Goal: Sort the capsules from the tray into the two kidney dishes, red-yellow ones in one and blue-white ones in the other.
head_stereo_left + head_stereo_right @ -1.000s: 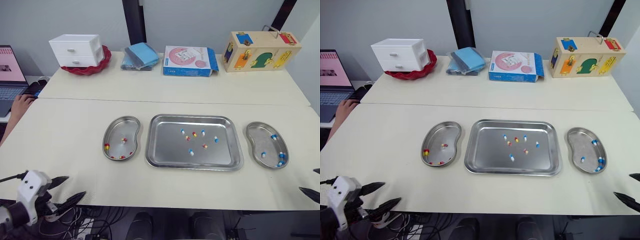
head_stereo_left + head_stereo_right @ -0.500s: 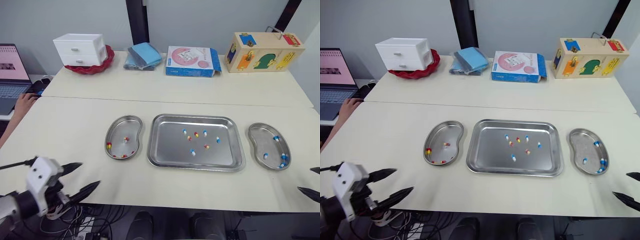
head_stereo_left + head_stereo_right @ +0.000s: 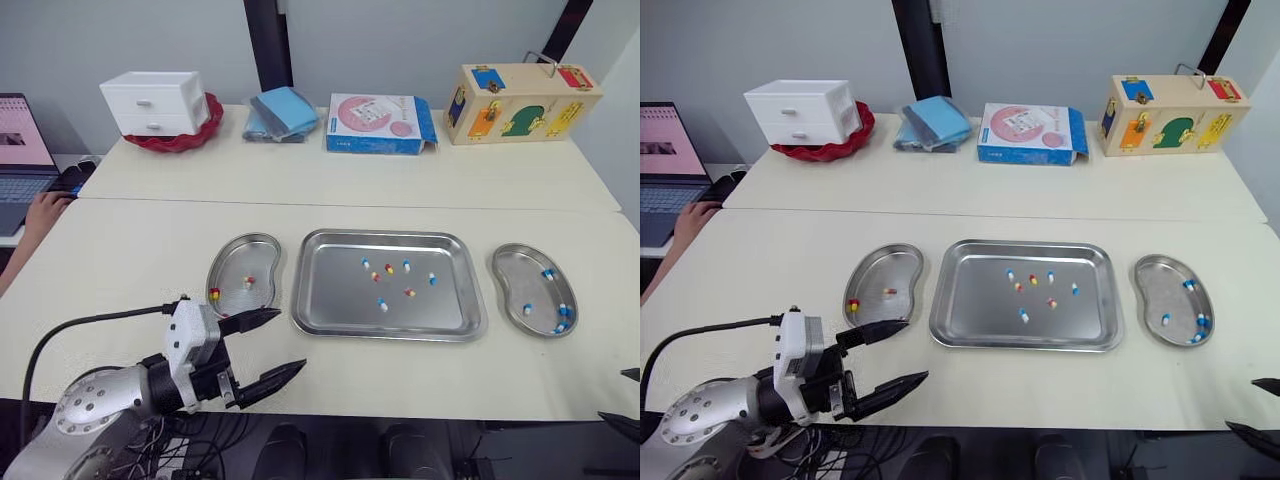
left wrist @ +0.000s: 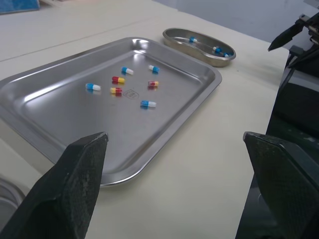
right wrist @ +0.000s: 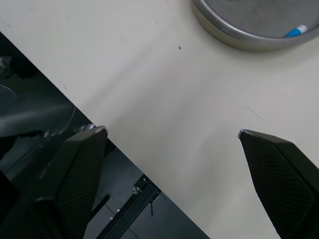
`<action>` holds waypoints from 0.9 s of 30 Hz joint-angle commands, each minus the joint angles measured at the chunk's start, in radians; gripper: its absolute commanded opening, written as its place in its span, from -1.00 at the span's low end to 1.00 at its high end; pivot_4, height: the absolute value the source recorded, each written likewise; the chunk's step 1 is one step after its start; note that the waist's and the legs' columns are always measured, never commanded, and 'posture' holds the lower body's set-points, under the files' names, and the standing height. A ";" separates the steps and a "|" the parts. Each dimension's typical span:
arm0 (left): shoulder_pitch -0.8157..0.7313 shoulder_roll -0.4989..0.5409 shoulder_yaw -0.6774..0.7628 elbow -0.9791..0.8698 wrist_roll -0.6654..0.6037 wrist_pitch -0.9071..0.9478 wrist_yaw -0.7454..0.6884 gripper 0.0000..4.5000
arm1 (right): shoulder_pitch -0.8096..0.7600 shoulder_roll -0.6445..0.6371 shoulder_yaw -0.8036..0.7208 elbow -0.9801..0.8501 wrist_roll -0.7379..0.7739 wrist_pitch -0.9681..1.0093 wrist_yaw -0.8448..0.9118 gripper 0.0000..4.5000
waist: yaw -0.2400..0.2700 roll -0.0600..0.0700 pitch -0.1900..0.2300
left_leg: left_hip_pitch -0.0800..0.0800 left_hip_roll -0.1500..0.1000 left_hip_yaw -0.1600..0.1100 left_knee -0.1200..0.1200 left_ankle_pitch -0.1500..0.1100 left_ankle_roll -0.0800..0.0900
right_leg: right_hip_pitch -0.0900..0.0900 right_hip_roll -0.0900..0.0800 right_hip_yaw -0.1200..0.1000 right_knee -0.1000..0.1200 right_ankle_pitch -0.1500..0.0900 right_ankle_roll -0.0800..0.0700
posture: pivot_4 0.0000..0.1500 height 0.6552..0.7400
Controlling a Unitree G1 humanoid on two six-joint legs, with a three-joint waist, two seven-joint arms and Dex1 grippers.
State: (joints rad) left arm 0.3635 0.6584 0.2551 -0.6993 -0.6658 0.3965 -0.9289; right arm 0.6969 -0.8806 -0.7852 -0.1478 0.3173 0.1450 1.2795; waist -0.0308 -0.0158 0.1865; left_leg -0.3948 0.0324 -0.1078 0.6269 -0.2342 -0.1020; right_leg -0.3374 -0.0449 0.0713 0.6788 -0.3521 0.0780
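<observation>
Near the front left of the cream desk point(image 3: 140, 250), the left gripper point(image 3: 291, 339) hovers with its fingers spread wide and empty, pointing toward the steel tray point(image 3: 335, 300). The right gripper point(image 5: 170, 131) hangs at the desk's near right edge, fingers also apart, just short of the right kidney dish point(image 3: 518, 272), which holds blue-white capsules. The left kidney dish point(image 3: 232, 258) holds red-yellow ones.

Sorting looks partly done: seven or so capsules point(image 3: 383, 306) lie loose around the tray's middle, in both colours. The step in hand appears to be the left arm's reach for another pick. It would call for lowering over one capsule and narrowing the fingers without nudging its neighbours.

Along the far side sit a white drawer unit point(image 3: 152, 100), folded blue cloths point(image 3: 282, 110), a pink-and-blue box point(image 3: 378, 122) and a wooden latch box point(image 3: 520, 100). A person's hand point(image 3: 40, 212) rests by a laptop point(image 3: 20, 150) at far left.
</observation>
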 commanded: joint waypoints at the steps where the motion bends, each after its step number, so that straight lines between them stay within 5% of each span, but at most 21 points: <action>1: 0.023 -0.023 -0.019 0.040 0.044 -0.120 -0.060 1.00 | 0.019 0.015 -0.053 -0.074 0.037 0.020 -0.006 0.98 | 0.001 0.000 0.000 | 0.000 0.000 0.000 0.000 0.000 0.000 | 0.000 0.000 0.000 0.000 0.000 0.000 | 1.00 0.85; 9: 0.048 -0.053 -0.044 0.131 0.094 -0.280 -0.131 1.00 | -0.010 0.028 0.019 -0.421 0.195 0.201 -0.069 0.98 | 0.000 0.000 0.000 | 0.000 0.000 0.000 0.000 0.000 0.000 | 0.000 0.000 0.000 0.000 0.000 0.000 | 1.00 0.85; 17: 0.048 -0.070 -0.068 0.170 0.110 -0.352 -0.143 1.00 | -0.443 -0.016 0.385 -0.658 0.316 0.569 -0.466 0.98 | 0.001 -0.003 0.000 | -0.001 0.000 -0.002 0.001 0.000 0.000 | 0.000 0.000 -0.001 0.000 0.001 0.001 | 1.00 0.85; 25: 0.037 -0.080 -0.097 0.222 0.130 -0.414 -0.159 1.00 | -0.840 0.076 0.790 -0.596 0.220 0.751 -0.669 -0.02 | 0.002 -0.003 0.000 | -0.004 0.000 -0.003 0.001 0.000 0.000 | -0.003 0.000 -0.002 0.000 0.001 0.001 | 1.00 0.85; 27: 0.033 -0.084 -0.106 0.239 0.137 -0.433 -0.164 1.00 | -0.920 0.115 0.878 -0.550 0.181 0.790 -0.708 -0.02 | 0.000 -0.003 0.000 | -0.004 0.000 -0.003 0.001 0.000 0.000 | -0.004 0.000 -0.002 0.001 0.001 0.001 | 1.00 0.85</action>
State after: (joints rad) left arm 0.3962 0.5812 0.1566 -0.4566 -0.5321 -0.0062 -1.0833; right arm -0.1905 -0.7778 0.0502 -0.7105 0.5254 0.9100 0.6038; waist -0.0307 -0.0190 0.1867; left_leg -0.3986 0.0325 -0.1110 0.6277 -0.2340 -0.1019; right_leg -0.3418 -0.0444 0.0694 0.6800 -0.3512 0.0785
